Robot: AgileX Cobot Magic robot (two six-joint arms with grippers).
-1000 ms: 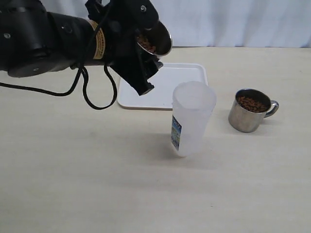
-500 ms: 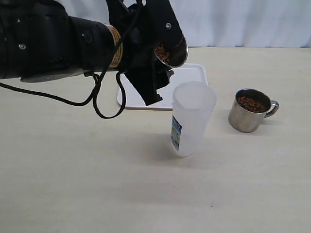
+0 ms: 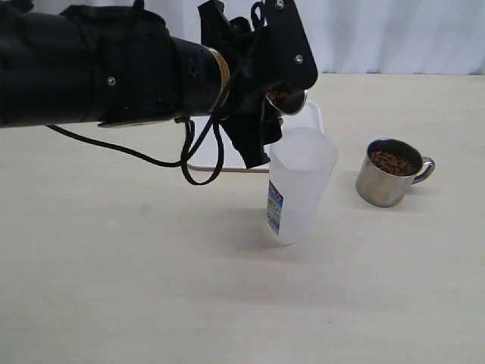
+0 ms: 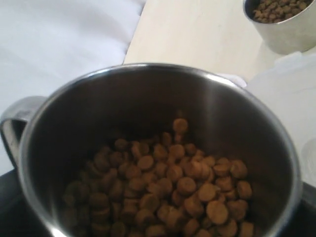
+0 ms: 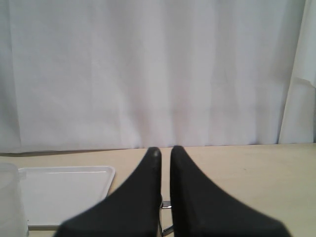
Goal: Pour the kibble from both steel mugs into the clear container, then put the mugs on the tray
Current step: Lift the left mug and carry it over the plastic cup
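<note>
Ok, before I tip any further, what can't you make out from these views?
- Exterior view: the clear container has a frosted wall that hides whether anything is inside.
- Exterior view: the tray is mostly hidden behind the left arm and the container.
- Left wrist view: the held mug fills the frame; fingers of the left gripper are only partly in view.
- Right wrist view: the shut right gripper blocks the foreground; the second mug cannot be identified.

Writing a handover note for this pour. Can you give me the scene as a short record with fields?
Held mug: in the left gripper, tilted toward the clear container, near its rim
Kibble: in the held mug, none seen falling
Clear container: upright on the table, no kibble visible inside
Other mug: upright on the table, kibble inside
Tray: no mug on it
Right gripper: shut, empty
</note>
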